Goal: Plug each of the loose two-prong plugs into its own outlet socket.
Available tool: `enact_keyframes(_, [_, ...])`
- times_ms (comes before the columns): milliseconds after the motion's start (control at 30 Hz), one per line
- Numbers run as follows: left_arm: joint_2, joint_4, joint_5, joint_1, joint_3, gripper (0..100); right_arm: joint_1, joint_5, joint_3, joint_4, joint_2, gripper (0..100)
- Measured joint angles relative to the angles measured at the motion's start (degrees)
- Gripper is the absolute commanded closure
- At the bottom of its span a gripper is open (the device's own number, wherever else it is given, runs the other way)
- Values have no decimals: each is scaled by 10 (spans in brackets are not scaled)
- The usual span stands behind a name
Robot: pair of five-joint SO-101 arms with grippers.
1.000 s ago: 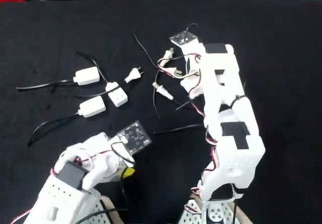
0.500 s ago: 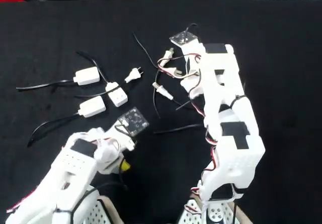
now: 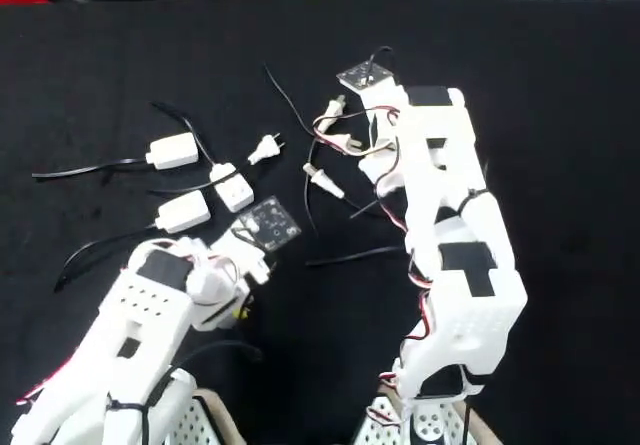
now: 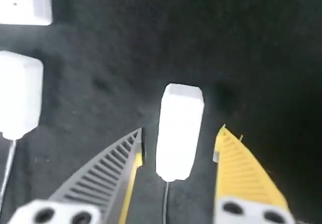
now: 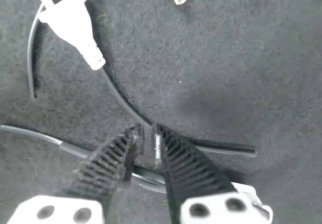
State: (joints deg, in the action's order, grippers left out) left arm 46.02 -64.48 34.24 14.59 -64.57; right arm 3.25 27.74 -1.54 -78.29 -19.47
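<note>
No plug seated: two-prong plugs [image 3: 265, 148] lie loose at centre, outlet sockets [image 3: 172, 150] at left; left gripper [image 4: 179, 129] spread wide astride one socket [image 4: 180, 110], right gripper [image 5: 147, 131] shut on nothing above the cords.

The desk [image 3: 560, 85] is plain matt black. The sockets [image 3: 172, 151] are white all over, and the plugs [image 3: 264, 149] are white too, with pale metal prongs; every cord [image 5: 121, 103] is black. Both arms [image 3: 450, 215] are white with black rectangular patches and thin red, white and black wires along them, and a dark grey board [image 3: 268, 223] dotted with pale specks sits at each wrist. The left gripper [image 4: 180, 132] has one solid yellow finger [image 4: 241, 168] and one grey ribbed finger [image 4: 108, 163] edged in yellow, on white bases. The right gripper [image 5: 147, 133] has black ribbed fingers [image 5: 186, 168] on white bases.
</note>
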Motion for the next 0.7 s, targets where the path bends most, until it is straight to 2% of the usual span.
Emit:
enact_keyframes(167, [0,-18,3,-18,24,771,0,0,0,0,-11,963])
enact_keyframes(400, [0,5,96,-97,25,771,0,0,0,0,-39,963])
enact_keyframes(500, [0,32,103,-127,25,771,0,0,0,0,-40,963])
enact_keyframes(700, [0,44,104,-136,29,771,0,0,0,0,-40,963])
